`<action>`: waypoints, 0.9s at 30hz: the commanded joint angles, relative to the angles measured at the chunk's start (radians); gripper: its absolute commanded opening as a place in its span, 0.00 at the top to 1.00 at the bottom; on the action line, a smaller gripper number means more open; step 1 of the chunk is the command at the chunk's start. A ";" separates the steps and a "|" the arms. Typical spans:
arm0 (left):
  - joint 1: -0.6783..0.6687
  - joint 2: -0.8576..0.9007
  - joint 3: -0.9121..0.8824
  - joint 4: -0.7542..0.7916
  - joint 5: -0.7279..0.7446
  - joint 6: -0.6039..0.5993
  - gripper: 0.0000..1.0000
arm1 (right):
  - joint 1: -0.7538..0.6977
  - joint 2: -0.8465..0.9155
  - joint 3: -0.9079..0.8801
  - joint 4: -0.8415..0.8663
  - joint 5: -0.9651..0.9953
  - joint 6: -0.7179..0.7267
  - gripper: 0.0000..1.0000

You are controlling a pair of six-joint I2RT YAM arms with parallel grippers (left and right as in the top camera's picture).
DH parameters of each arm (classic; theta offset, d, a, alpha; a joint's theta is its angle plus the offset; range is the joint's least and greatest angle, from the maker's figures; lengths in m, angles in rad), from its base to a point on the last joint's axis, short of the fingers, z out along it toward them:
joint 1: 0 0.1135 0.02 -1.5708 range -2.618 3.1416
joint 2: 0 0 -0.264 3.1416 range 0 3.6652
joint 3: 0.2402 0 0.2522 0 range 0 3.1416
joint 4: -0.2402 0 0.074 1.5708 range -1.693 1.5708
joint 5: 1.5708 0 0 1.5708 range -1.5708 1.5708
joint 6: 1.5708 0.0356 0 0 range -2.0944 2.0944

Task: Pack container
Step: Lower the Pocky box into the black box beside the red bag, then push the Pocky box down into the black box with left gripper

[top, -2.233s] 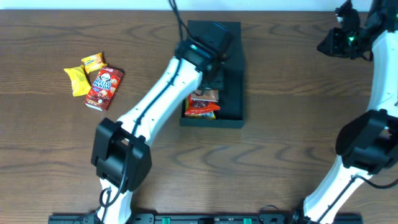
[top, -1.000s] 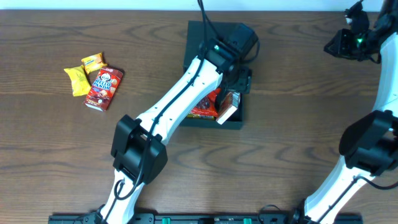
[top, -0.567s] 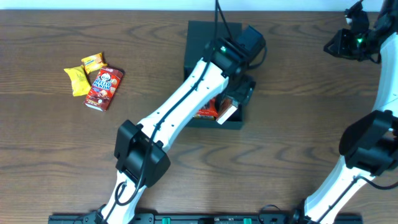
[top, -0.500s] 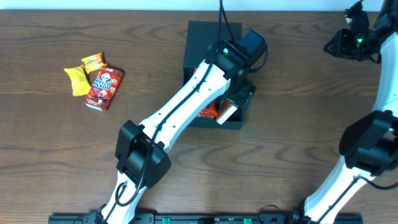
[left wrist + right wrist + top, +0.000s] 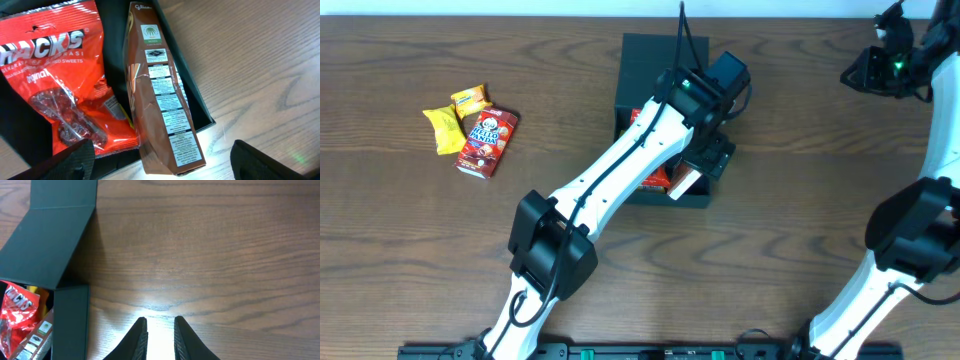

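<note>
The black container (image 5: 695,196) lies open at table centre, its flap lid (image 5: 645,55) folded back. Inside lie a red snack packet (image 5: 50,75) and a brown snack box (image 5: 160,100) that leans on edge against the container's right wall (image 5: 197,107). The box also shows in the overhead view (image 5: 684,183). My left gripper (image 5: 161,150) hovers over the container's near right corner, jaws wide open and empty, above the brown box. My right gripper (image 5: 160,322) is far off at the back right (image 5: 865,70), its jaws a narrow gap apart and holding nothing.
On the left of the table lie a red Hello Panda box (image 5: 487,141) and two yellow packets (image 5: 443,130) (image 5: 470,98). My left arm (image 5: 620,175) stretches across the container. The lid and container show at the left of the right wrist view (image 5: 47,245).
The brown box has come to lean in the container's right side, and my left gripper has let go of it and drawn back to the right. The right arm is still.
</note>
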 commanded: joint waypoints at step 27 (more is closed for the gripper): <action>-0.028 0.102 -0.019 0.035 -0.125 0.037 0.33 | -0.007 -0.024 0.003 0.003 -0.023 -0.006 0.82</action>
